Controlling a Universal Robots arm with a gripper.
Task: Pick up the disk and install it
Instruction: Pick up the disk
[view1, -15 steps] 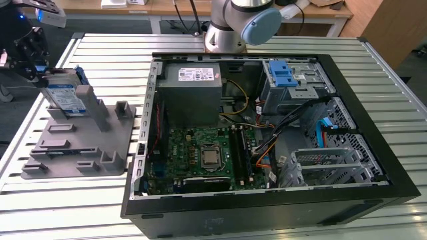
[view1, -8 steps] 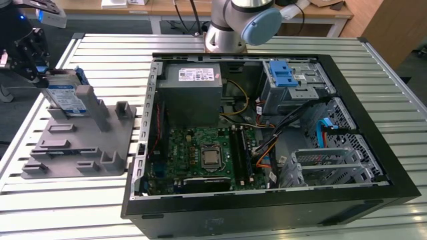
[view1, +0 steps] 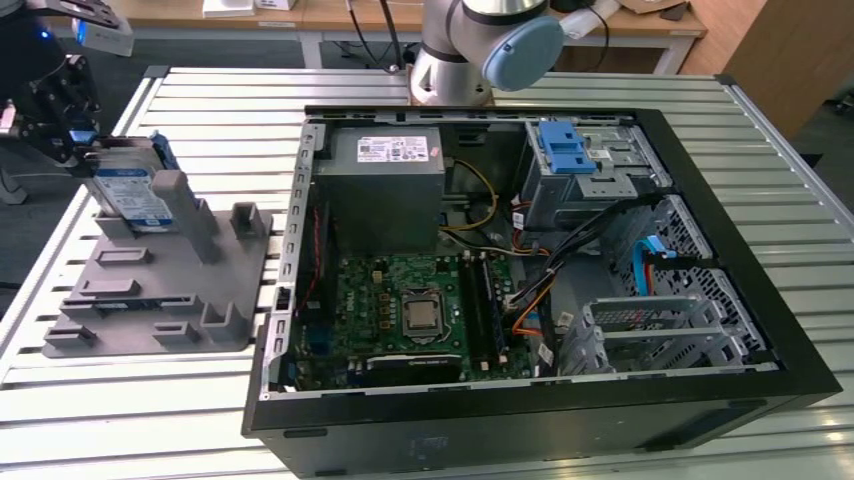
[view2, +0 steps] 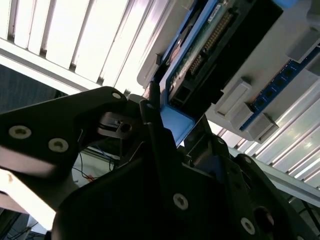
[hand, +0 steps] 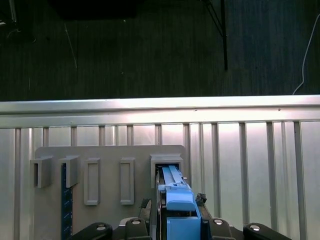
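Observation:
The disk (view1: 134, 195), silver with a white-and-blue label and a blue carrier frame, stands on edge in a slot of the grey holder block (view1: 147, 290) at the exterior view's left. My black gripper (view1: 84, 150) is at the disk's far upper end. In the first wrist view the disk's blue edge (hand: 177, 197) runs between my fingers, which are still part open. The second wrist view shows the disk's circuit-board side (view2: 200, 45), with a finger (view2: 155, 135) close to the blue corner. The disk still sits in its slot.
An open computer case (view1: 694, 160) lies on the slatted metal table, with a grey power-supply box (view1: 380, 160), a motherboard (view1: 400, 310) and a drive bay with a blue latch (view1: 567, 150). The holder block (hand: 105, 152) has several other slots; one holds a thin blue strip (hand: 63, 200).

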